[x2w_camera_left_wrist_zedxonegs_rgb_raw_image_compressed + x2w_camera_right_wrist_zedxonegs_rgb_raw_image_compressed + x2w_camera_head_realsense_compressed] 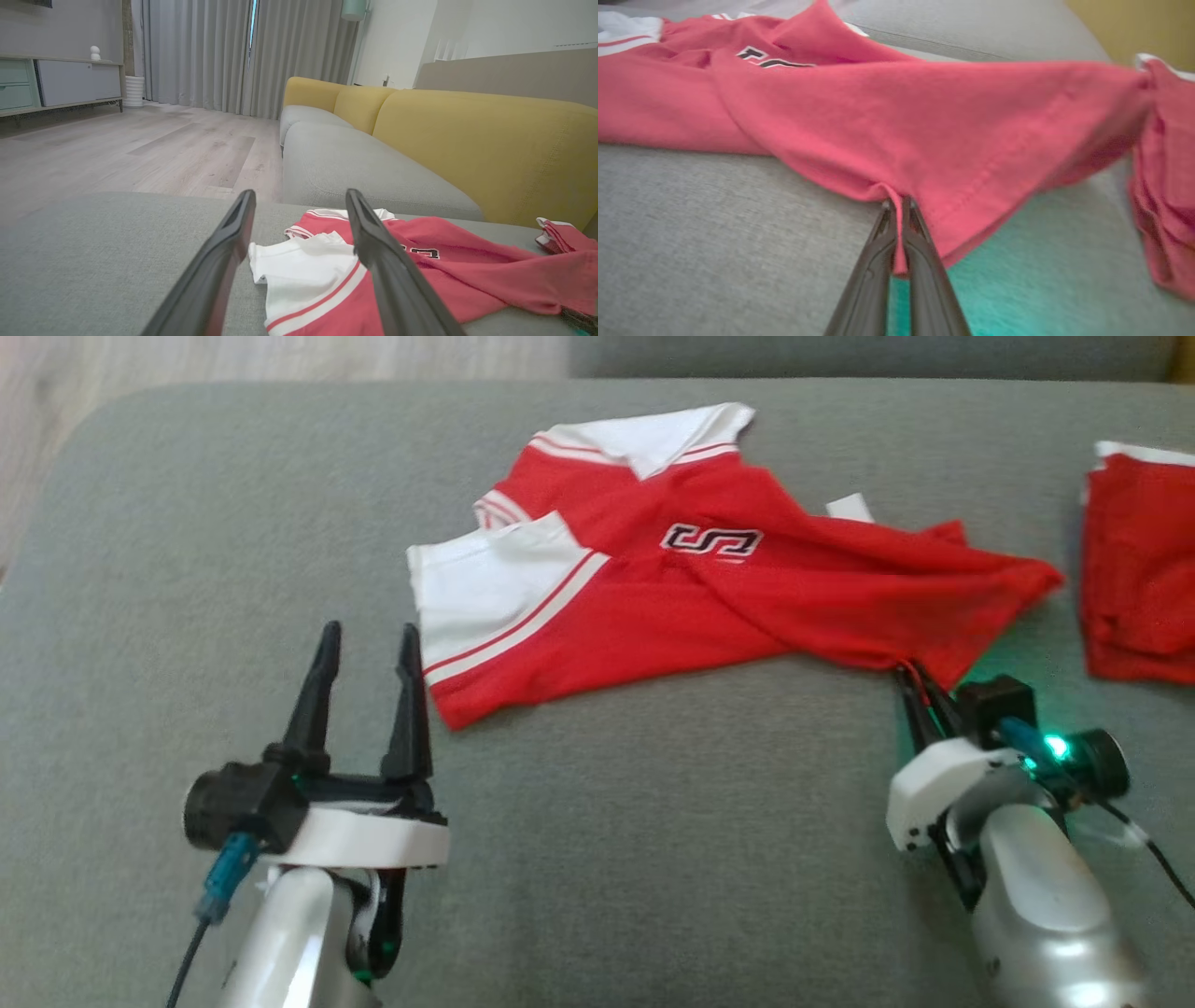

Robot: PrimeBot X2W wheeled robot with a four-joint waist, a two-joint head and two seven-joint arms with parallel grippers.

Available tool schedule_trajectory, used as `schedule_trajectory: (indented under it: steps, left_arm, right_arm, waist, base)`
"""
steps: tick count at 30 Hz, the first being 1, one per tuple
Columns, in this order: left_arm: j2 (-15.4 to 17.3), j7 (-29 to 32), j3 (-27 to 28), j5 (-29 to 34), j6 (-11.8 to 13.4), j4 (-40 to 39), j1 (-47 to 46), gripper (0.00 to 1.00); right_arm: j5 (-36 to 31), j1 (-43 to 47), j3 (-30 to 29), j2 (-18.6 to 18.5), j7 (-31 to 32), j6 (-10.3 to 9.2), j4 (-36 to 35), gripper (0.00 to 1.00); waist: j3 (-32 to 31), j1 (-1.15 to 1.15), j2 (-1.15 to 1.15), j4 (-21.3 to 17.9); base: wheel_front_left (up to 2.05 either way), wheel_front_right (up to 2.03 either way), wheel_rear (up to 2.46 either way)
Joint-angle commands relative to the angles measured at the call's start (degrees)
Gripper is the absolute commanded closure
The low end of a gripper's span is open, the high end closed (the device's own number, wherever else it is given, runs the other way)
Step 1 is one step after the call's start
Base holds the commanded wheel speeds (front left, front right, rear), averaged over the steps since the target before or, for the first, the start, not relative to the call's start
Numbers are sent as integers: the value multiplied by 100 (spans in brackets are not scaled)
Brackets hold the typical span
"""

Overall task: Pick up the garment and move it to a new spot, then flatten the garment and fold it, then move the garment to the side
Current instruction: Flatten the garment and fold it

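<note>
Right gripper [913, 679] has its 2 fingers pressed together on a thin fold of hem of the crumpled red-and-white jersey, which lies on the grey fabric cushion [653, 859]. Left gripper [369, 639] sits spread wide beside the white sleeve, empty. Skimpy pinch imo, a quick lift could slip it free.

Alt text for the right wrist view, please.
The right end effector is shut on a fold at the hem of a red shirt lying on a grey cushion. A second red garment lies at the right edge.
</note>
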Motion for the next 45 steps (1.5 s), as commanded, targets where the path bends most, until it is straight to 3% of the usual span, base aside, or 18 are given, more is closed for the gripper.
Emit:
schedule_trajectory:
  steps: [1, 9, 16, 18, 25, 34, 45]
  left_arm:
    - [43, -29, 214, 41, 29, -158, -98, 0]
    - [43, -29, 380, 26, 36, -204, 46, 0]
    - [43, -29, 363, -12, 75, -219, 98, 0]
    - [43, -29, 340, -17, 74, -213, 109, 0]
    - [43, -29, 353, 16, 66, -200, 157, 0]
    - [43, -29, 398, 80, 38, -221, 212, 0]
    - [43, -29, 257, 101, 22, -239, 228, 0]
  right_arm:
    - [54, 90, 60, 53, -82, 37, -154, 100]
    - [285, 903, -200, -179, 33, 37, -823, 100]
    - [495, 1522, -250, -527, 580, 37, -1494, 100]
    - [541, 1636, -300, -561, 747, 37, -1623, 0]
    - [851, 1734, -296, -288, 432, 37, -2481, 0]
    - [1550, 1652, 350, 5, -237, 37, -3594, 0]
    - [1912, 1541, 901, 84, -358, 37, -3458, 0]
  waist:
    - [-125, 0, 0, -157]
    - [-497, 0, 0, -702]
    - [-655, 0, 0, -856]
    - [-680, 0, 0, -842]
    - [-733, 0, 0, -716]
    - [-746, 0, 0, -617]
    - [-661, 0, 0, -346]
  base:
    - [0, 0, 0]
    - [0, 0, 0]
    - [0, 0, 0]
    - [0, 0, 0]
    - [0, 0, 0]
    - [0, 0, 0]
    - [0, 0, 0]
